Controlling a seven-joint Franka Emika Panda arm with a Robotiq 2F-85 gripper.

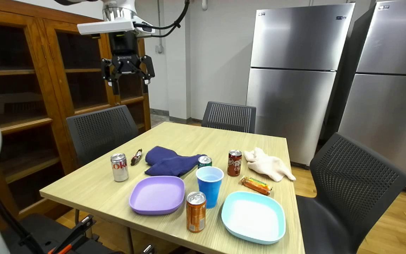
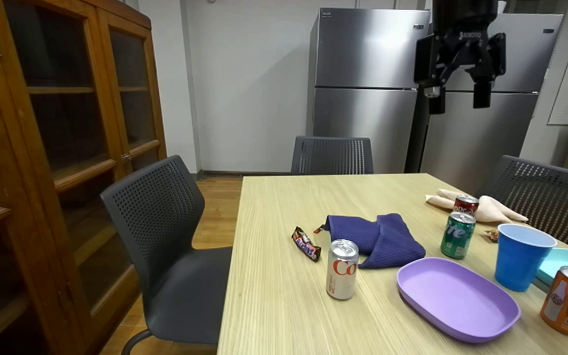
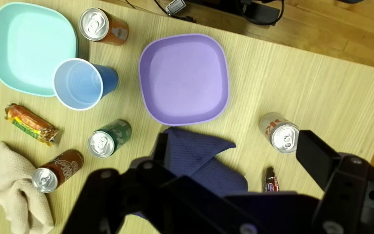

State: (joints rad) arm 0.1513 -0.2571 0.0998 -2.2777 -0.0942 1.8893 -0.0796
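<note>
High above the table, my gripper (image 1: 130,88) stands open in both exterior views, with nothing between its fingers. From above, in the wrist view, its jaws spread over a dark blue cloth (image 3: 200,152) and a small dark candy bar (image 3: 271,182), both partly hidden by the gripper. A silver Diet Coke can (image 3: 279,131) stands upright near one fingertip in that view, far below it. Just past the cloth lies a purple square plate (image 3: 183,78). A green can (image 2: 458,235) stands beside the cloth, and a blue cup (image 2: 521,259) is upright close by.
Orange can (image 1: 196,211), turquoise plate (image 1: 254,217), Dr Pepper can (image 1: 234,163), orange-yellow wrapped bar (image 1: 256,185) and cream cloth (image 1: 269,164) share the table (image 1: 189,137). Dark chairs (image 1: 102,128) surround it. A wooden cabinet (image 2: 67,148) and steel refrigerators (image 1: 294,88) stand beyond.
</note>
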